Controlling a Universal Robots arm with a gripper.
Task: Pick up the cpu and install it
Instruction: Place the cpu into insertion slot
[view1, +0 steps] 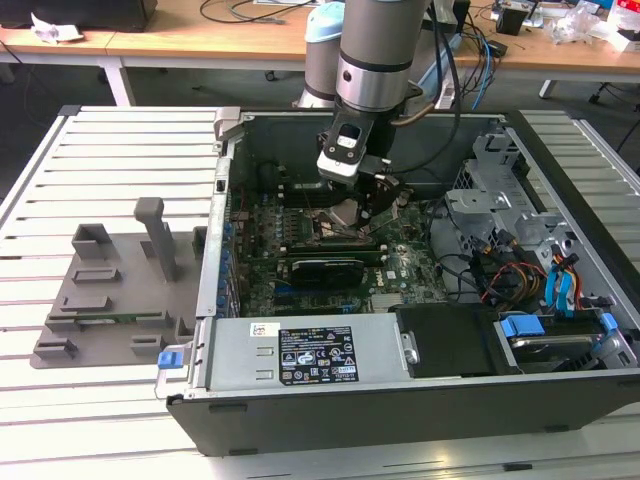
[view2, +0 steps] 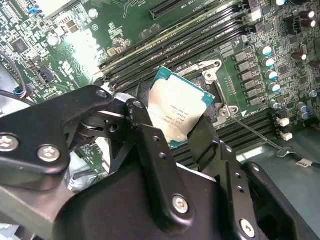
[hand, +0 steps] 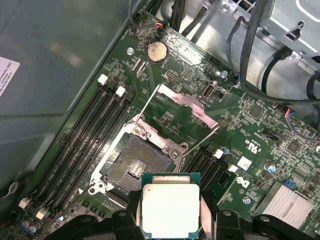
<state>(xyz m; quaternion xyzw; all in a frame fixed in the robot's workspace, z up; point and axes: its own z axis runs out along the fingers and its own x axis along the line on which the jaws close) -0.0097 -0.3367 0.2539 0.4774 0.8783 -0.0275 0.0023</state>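
Silver-grey metal is seen on the top of the cpu (view2: 177, 112), which is clamped by two opposite edges between the black fingers (view2: 150, 142) of the gripper (view2: 172, 120). Faint print is carried on the chip's lid, and a thin green rim is visible around it. In the first wrist view the cpu (hand: 170, 210) is held clear of the motherboard (hand: 260, 125), close to the empty socket (hand: 132, 167) and not seated in it. The socket's metal load frame (hand: 187, 107) is swung open beside it. Dark memory slots (hand: 85, 140) are ranged along both sides of the socket. A round coin battery (hand: 156, 51) is mounted further off, and black cables (hand: 250, 50) are draped past the far edge of the board.

In the exterior view the gripper (view1: 360, 205) is lowered inside the open computer case (view1: 400, 410), above the board. A black expansion card (view1: 330, 268) is fitted nearby. A white-and-black label (view1: 315, 355) with small print is stuck on the metal box at the case's near wall. On the exterior view's left, a grey holder tray (view1: 110, 290) is laid on the white slatted bench (view1: 100, 150), well apart from the gripper.
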